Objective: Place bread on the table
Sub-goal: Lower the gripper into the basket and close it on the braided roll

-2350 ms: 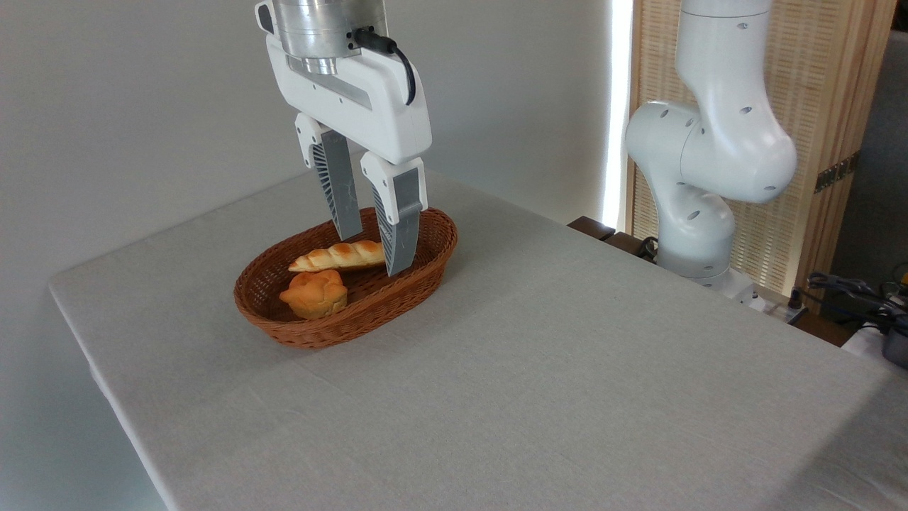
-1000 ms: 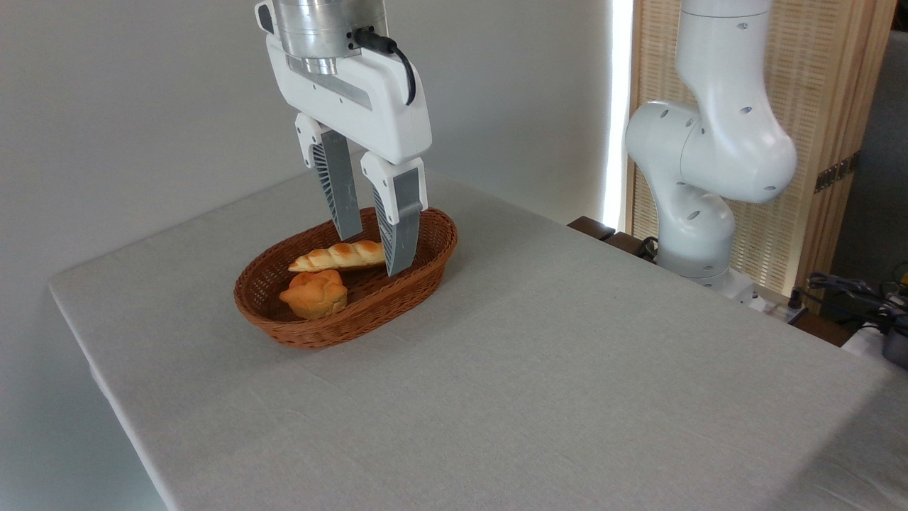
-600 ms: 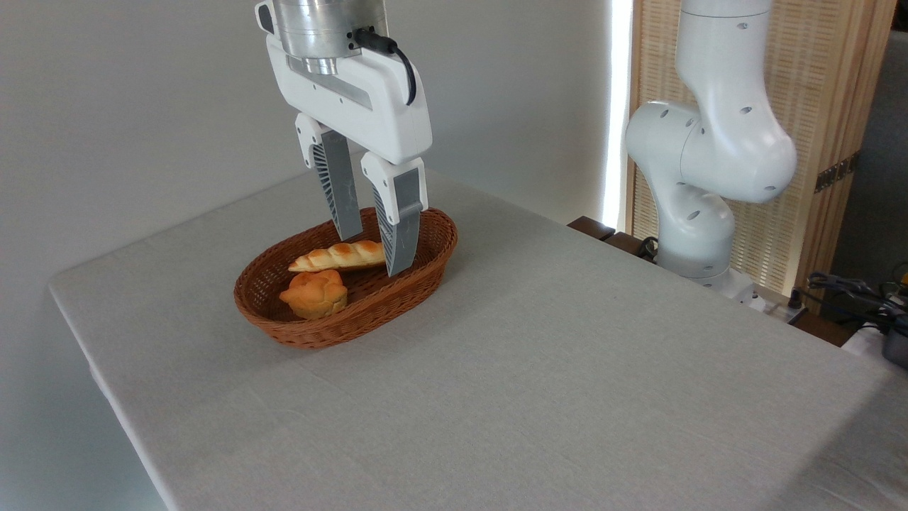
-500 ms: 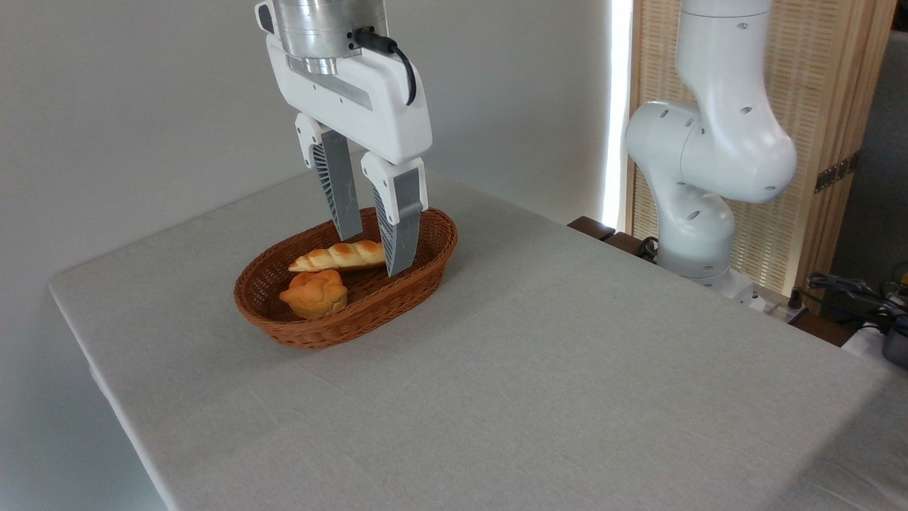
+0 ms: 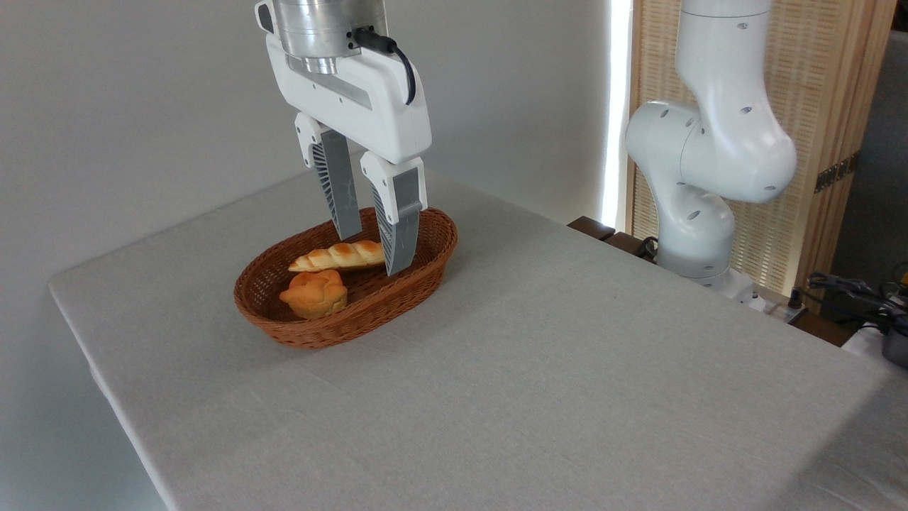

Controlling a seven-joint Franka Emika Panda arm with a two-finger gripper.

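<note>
The bread (image 5: 338, 256), a long braided golden loaf, lies inside a brown wicker basket (image 5: 298, 333) on the grey-clothed table (image 5: 539, 369). My gripper (image 5: 372, 254) hangs over the basket's right half, pointing down, open, with nothing between its fingers. The near fingertip (image 5: 397, 266) covers the loaf's right end in the picture; whether it touches the loaf I cannot tell. The far finger (image 5: 346, 213) hangs well above the loaf.
A small round bun (image 5: 314, 293) sits in the basket in front of the loaf. The arm's white base (image 5: 699, 213) stands beyond the table's right edge, with cables (image 5: 851, 291) further right. A wall runs behind the table.
</note>
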